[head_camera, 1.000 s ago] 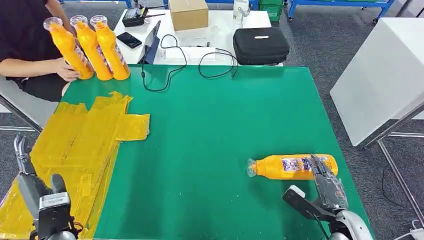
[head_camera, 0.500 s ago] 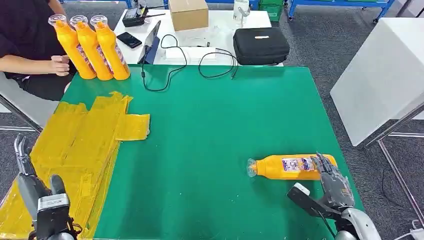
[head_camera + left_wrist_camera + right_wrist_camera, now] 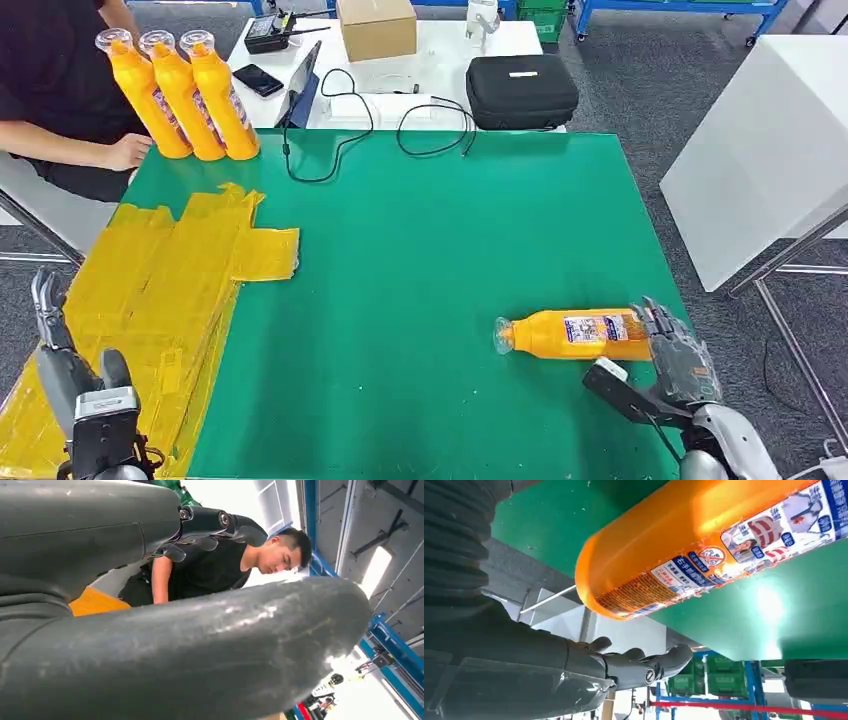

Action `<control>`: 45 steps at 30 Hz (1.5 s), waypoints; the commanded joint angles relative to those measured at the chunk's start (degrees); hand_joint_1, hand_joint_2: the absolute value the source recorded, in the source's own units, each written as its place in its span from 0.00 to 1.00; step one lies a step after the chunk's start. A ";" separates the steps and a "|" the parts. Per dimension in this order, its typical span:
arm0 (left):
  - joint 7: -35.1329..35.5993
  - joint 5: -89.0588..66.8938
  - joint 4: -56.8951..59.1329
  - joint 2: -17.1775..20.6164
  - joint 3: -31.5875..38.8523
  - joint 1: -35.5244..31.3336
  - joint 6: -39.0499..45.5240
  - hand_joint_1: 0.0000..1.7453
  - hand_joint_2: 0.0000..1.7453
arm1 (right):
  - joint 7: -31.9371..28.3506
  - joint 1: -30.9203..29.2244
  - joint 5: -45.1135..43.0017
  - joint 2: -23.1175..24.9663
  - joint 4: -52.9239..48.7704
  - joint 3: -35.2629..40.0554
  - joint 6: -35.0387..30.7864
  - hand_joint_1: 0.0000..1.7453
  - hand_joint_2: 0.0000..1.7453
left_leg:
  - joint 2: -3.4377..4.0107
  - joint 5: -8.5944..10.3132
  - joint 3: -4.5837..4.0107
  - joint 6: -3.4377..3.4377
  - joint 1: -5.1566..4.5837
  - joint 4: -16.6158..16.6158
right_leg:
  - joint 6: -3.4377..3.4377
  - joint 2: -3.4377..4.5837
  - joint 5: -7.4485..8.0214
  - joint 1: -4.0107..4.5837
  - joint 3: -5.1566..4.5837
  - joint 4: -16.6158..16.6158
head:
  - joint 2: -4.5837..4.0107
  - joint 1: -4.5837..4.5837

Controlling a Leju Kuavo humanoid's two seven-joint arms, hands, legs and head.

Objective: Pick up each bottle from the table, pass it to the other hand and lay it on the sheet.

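An orange bottle (image 3: 585,333) with a clear cap lies on its side near the green table's right front corner, cap pointing left; its base (image 3: 684,560) looms close in the right wrist view. My right hand (image 3: 672,372) hovers at the bottle's base end with fingers spread, holding nothing. My left hand (image 3: 75,400) stands raised and open at the front left, beside the crumpled yellow sheet (image 3: 160,290). Three more orange bottles (image 3: 180,95) stand upright at the far left corner.
A person (image 3: 60,90) sits at the far left, one hand resting by the standing bottles. A black case (image 3: 522,90), cables, a cardboard box (image 3: 377,27) and a phone lie on the white table behind. A white table (image 3: 770,140) stands to the right.
My right hand has drifted slightly right, still at the bottle's base end. The person's hand let go of the standing bottles and dropped to the table.
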 commanded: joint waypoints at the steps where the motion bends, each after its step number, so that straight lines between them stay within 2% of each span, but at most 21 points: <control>1: 0.24 0.59 1.62 0.92 0.24 -1.31 -0.65 0.00 0.00 | 0.33 -7.09 0.53 0.73 9.16 3.20 1.31 0.00 1.00 | 0.27 -0.05 0.18 -0.14 0.06 -0.02 | -0.03 0.19 0.04 0.06 0.16 -0.09 | 0.00 0.02; 10: -0.50 1.84 2.00 1.30 0.33 -1.83 -1.14 0.00 0.00 | 1.49 -14.96 4.08 1.33 20.86 8.24 1.73 0.00 1.00 | 0.36 -0.06 0.28 -0.16 0.08 -0.05 | -0.05 0.27 0.03 0.08 0.24 -0.12 | 0.00 0.00; 13: -0.51 1.84 2.03 1.31 0.34 -1.85 -1.14 0.00 0.00 | 1.53 -15.40 4.12 1.27 21.36 8.28 1.72 0.00 1.00 | 0.24 -0.01 0.14 -0.08 0.05 -0.03 | -0.02 0.19 0.05 0.06 0.13 -0.08 | 0.00 0.00; 16: -0.63 2.35 2.44 1.44 0.37 -2.29 -1.42 0.00 0.00 | 2.24 -18.45 6.33 1.11 26.38 10.81 3.16 0.00 1.00 | 0.39 -0.11 0.33 -0.22 0.10 0.00 | -0.06 0.26 -0.02 0.10 0.31 -0.08 | 0.00 0.00; 22: -0.69 2.50 2.54 1.42 0.50 -2.44 -1.37 0.00 0.00 | 2.25 -19.46 6.67 1.19 28.31 11.42 3.20 0.00 1.00 | 0.37 -0.09 0.32 -0.20 0.08 -0.01 | -0.05 0.25 0.00 0.09 0.29 -0.09 | 0.00 0.00; 23: -1.88 4.14 4.96 2.57 0.50 -4.14 -1.56 0.00 0.00 | -1.02 -24.51 4.64 -4.09 39.77 18.19 10.31 0.00 1.00 | 0.40 -0.09 0.33 -0.23 0.11 0.00 | -0.06 0.28 0.01 0.11 0.31 -0.10 | 0.00 0.00; 24: -2.09 4.47 5.23 2.73 0.54 -4.24 -1.61 0.00 0.00 | -1.96 -24.47 3.41 -4.90 39.76 18.31 11.49 1.00 1.00 | 0.33 -0.03 0.24 -0.15 0.07 -0.04 | -0.04 0.27 0.05 0.07 0.21 -0.10 | 0.00 0.00; 26: -2.85 5.06 5.87 2.86 0.99 -4.40 -1.27 0.00 0.00 | -2.51 -23.70 0.33 -6.95 37.55 19.18 12.71 1.00 1.00 | 0.19 0.07 0.38 -0.13 0.08 -0.06 | -0.02 0.09 0.07 0.08 0.36 -0.15 | 0.00 0.00; 29: -3.14 5.54 5.86 2.80 1.37 -4.29 -1.43 0.00 0.00 | -2.02 -23.36 -1.20 -7.78 35.89 19.69 13.47 1.00 1.00 | 0.10 0.06 0.66 -0.12 0.07 -0.02 | -0.02 -0.07 0.03 0.06 0.07 -0.16 | 0.00 0.04; 30: -3.20 5.56 5.69 2.79 1.44 -4.19 -1.49 0.00 0.00 | -1.63 -23.37 -1.51 -7.78 35.40 19.91 13.81 1.00 1.00 | -0.08 -0.04 0.78 -0.07 0.06 -0.03 | 0.07 -0.05 -0.08 0.05 0.24 -0.18 | 0.00 0.04; 37: -3.85 6.81 5.98 2.72 1.85 -3.89 -2.55 0.00 0.00 | -0.57 -20.51 -9.03 -11.04 30.75 20.93 15.15 1.00 1.00 | -0.19 -0.02 0.83 0.07 0.00 0.00 | 0.17 -0.08 -0.10 0.01 0.38 -0.19 | 0.00 0.02; 39: -3.71 7.59 5.73 2.65 1.77 -3.69 -3.47 0.00 0.00 | -0.60 -19.95 -10.24 -10.54 30.13 20.22 14.79 1.00 1.00 | -0.19 -0.04 0.87 0.08 0.00 0.03 | 0.17 -0.07 -0.11 0.02 0.44 -0.21 | 0.00 0.02; 41: -2.33 10.26 5.14 2.59 1.50 -3.19 -7.79 0.00 0.00 | -0.35 -19.17 -11.85 -9.00 28.98 18.57 13.06 1.00 1.00 | -0.18 -0.04 0.85 0.00 0.05 -0.01 | 0.15 -0.10 -0.09 0.07 0.47 -0.30 | 0.00 0.02; 43: 1.50 14.32 4.63 3.72 0.10 -1.63 -17.45 0.00 0.00 | -2.74 -18.15 -13.62 -4.68 26.81 15.09 8.10 1.00 1.00 | -0.09 -0.04 0.85 -0.01 0.07 -0.05 | 0.14 -0.01 -0.06 0.09 0.73 -0.36 | 0.00 0.00; 45: 1.12 14.25 4.49 3.26 0.48 -0.96 -17.95 0.00 0.00 | -1.34 -18.12 -12.68 -3.29 25.70 15.52 7.81 1.00 1.00 | 0.01 -0.09 0.96 0.08 0.03 0.01 | 0.17 0.14 -0.07 0.06 1.04 -0.26 | 0.00 0.04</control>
